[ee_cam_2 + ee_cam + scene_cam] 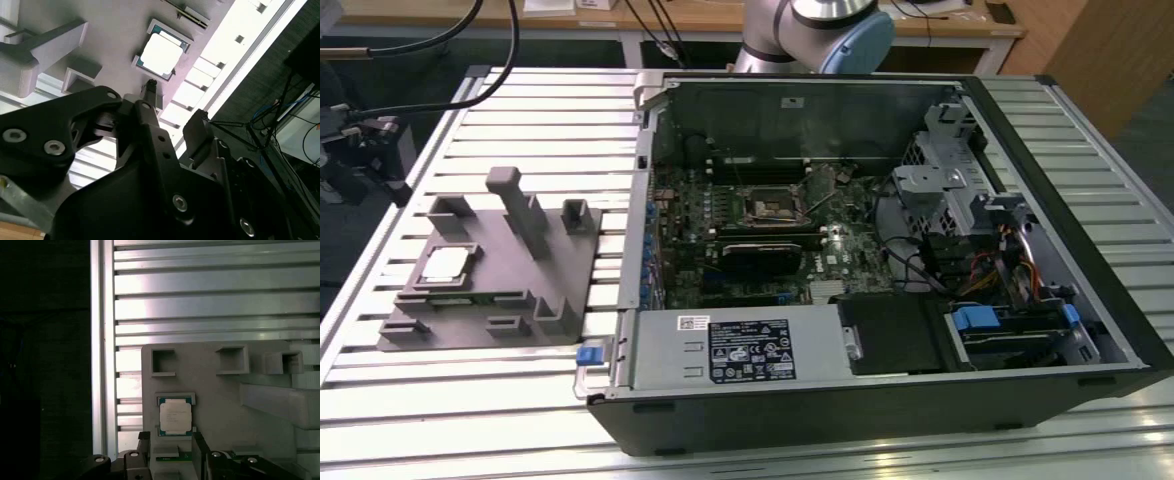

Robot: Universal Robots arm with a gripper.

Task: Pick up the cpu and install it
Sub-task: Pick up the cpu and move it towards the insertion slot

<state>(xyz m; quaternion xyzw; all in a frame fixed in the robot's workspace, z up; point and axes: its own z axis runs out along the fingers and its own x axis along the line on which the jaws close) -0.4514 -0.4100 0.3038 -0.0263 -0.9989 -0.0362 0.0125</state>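
Observation:
The cpu [444,265], a small square chip with a pale metal top, lies flat in a pocket of the grey fixture [540,275] on the exterior view's left. It also lies in that pocket in the first wrist view [175,417] and the second wrist view [161,54]. My gripper [367,140] hangs above the table near its edge on the exterior view's left. In the first wrist view the gripper [171,447] is open, its two dark fingers [144,445] apart. The cpu sits just beyond them, untouched. The dark square socket [767,205] sits on the motherboard inside the open computer case.
The open computer case [1067,330] fills the middle and the exterior view's right of the slatted metal table [494,410]. Upright posts [520,210] rise from the fixture close to the cpu. A green board edge [170,456] lies on the fixture between the fingers.

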